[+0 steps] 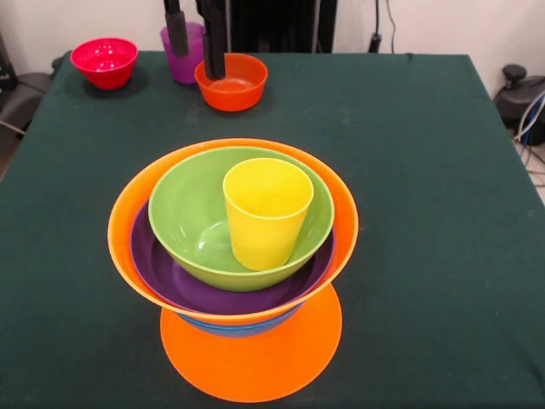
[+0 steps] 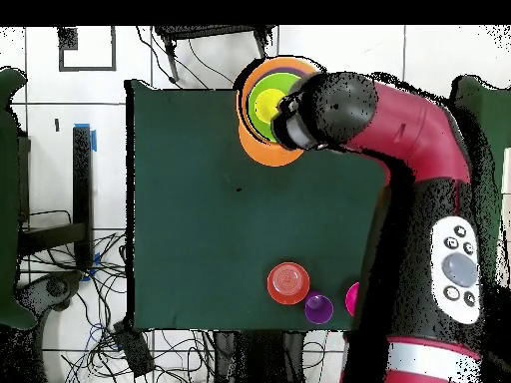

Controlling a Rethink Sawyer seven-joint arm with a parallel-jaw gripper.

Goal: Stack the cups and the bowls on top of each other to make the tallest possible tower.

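Now yellow cup [image 1: 266, 211] upright atop glossy tower [image 1: 234, 256].

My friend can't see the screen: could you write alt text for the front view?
A tower of nested bright bowls, with a yellow cup in the top green bowl, stands on a dark green table. High up by the tower, the robot's claw hangs in front of a small orange-red bowl.
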